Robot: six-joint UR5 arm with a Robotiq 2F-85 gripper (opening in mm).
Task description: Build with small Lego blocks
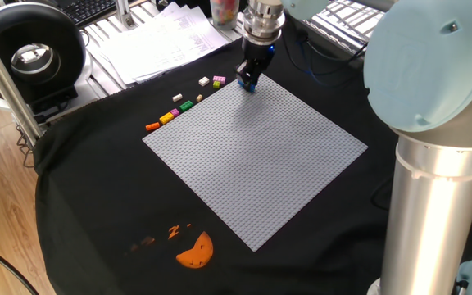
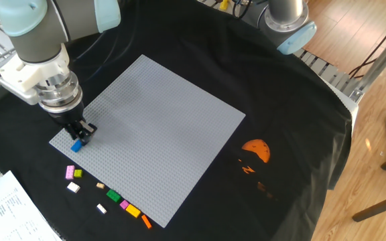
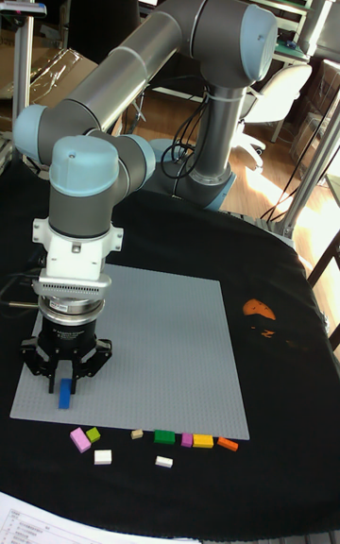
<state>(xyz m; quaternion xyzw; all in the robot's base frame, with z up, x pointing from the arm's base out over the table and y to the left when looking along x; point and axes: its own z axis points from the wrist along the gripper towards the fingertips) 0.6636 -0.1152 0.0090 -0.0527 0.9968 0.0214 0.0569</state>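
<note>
My gripper (image 2: 79,136) stands over the corner of the grey baseplate (image 2: 159,127), partly open around a blue Lego block (image 2: 76,145) that rests on the plate. The same gripper (image 1: 248,79) and the blue block (image 3: 64,394) show in the other views. Several loose small Lego blocks lie on the black cloth beside the plate's edge: orange (image 2: 145,221), yellow (image 2: 133,211), green (image 2: 113,196), pink (image 2: 69,173), white (image 2: 73,187) and tan (image 2: 100,185). In the tall fixed view they form a row below the baseplate (image 3: 161,336), from pink (image 3: 80,439) to orange (image 3: 227,443).
An orange half-round print (image 1: 195,250) marks the cloth past the plate's opposite corner. Papers (image 1: 162,41) and a black round device (image 1: 27,53) sit beyond the cloth. The arm's thick base column (image 1: 433,205) rises at the table's side.
</note>
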